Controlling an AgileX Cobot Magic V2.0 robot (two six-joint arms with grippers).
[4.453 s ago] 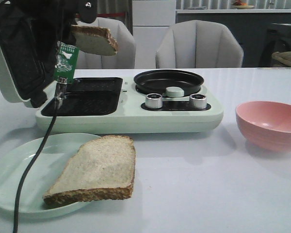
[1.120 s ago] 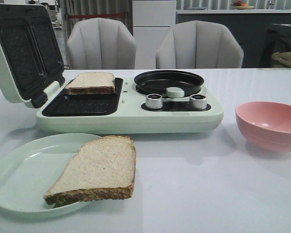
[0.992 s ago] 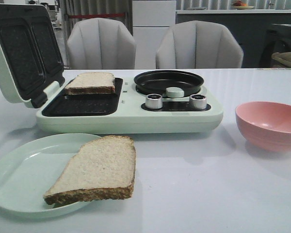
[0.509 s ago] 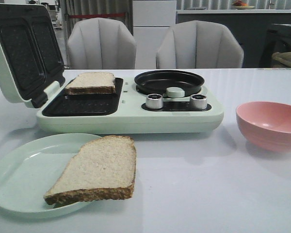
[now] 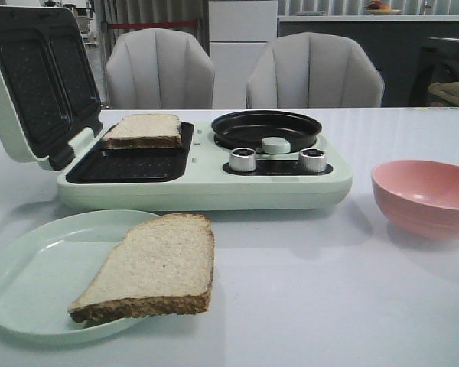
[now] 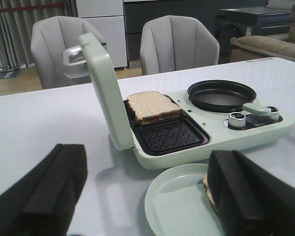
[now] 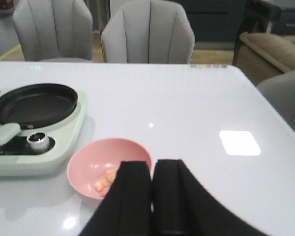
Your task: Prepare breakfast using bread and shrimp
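One slice of bread (image 5: 143,130) lies in the far well of the open sandwich maker (image 5: 206,172), and the other slice (image 5: 149,267) rests on the pale green plate (image 5: 30,283) on the white worktop (image 5: 329,306). The shrimp (image 7: 105,181) sit in the pink bowl (image 7: 88,164). The left pincer (image 6: 147,196) is spread wide and empty; the right pincer (image 7: 152,196) is closed on something, above the bowl's edge. No lettering or brand marks are legible anywhere.
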